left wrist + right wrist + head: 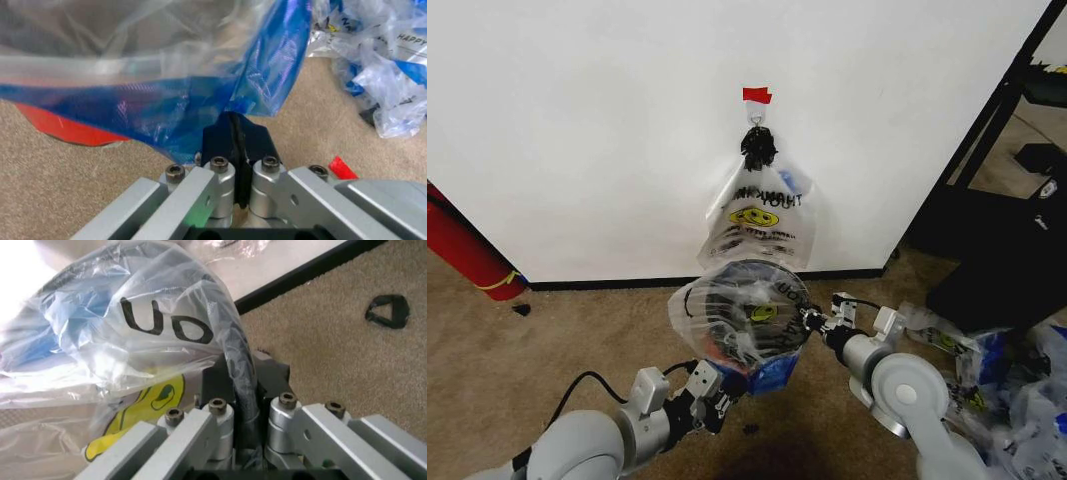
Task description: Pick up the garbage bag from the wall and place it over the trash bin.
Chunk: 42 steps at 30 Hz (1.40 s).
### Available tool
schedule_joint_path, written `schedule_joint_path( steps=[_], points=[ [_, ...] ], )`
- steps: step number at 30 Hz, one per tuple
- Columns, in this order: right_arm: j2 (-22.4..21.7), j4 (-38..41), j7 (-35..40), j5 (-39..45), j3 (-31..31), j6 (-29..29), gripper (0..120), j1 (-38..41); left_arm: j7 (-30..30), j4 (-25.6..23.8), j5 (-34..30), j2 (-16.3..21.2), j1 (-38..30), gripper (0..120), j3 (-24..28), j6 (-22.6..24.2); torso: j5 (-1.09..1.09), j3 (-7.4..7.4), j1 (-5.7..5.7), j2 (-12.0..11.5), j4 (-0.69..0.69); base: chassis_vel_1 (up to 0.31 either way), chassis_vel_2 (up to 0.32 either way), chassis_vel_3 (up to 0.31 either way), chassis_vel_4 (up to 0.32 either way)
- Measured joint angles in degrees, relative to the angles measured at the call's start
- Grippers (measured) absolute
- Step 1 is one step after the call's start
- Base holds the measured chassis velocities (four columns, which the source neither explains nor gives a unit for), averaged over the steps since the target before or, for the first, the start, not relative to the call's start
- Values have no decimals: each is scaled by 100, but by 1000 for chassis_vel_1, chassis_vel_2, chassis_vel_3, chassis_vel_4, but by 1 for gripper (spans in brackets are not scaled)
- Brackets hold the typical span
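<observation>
The trash bin (739, 318), round and dark with a black rim, stands on the carpet below the wall (577, 120). The see-through garbage bag (772, 368) with blue patches is draped over it. My left gripper (725, 388) is at the bin's near side, shut on the bag's blue lower edge (200, 100). The bin's red base (67, 127) shows beside that edge. On the bin's right side my right gripper (812, 322) is shut, pinching bag plastic (133, 330) against the black rim (241, 360).
A clear smiley "THANK YOU" bag (759, 215) hangs from the hook under the red tape (757, 95). A long red cylinder (467, 255) leans at the left. A heap of plastic bags (987, 370) and black furniture (1017, 230) crowd the right.
</observation>
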Motion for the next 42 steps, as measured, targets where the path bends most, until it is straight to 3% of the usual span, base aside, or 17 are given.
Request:
schedule_joint_path(
  steps=[11, 29, 42],
  points=[
    [35, 140, 75, 200, 75, -62, 1, -41, 63, 833, 382, -591, -216, 0, 398, -65, 0, 1, 0, 0, 0, 0, 0, 0, 0],
    [-9, 180, 117, 322, 179, -92, 1, -66, 71, 1051, 779, -914, -96, 0, 570, -41, 0, 1, 0, 1, 0, 0, 0, 0, 0],
    [1, -83, 23, 144, 256, -24, 1, 25, -129, -16, 504, -528, 489, 46, -84, 109, 0, 0, 0, 1, 1, 0, 0, 0, 0]
  ],
)
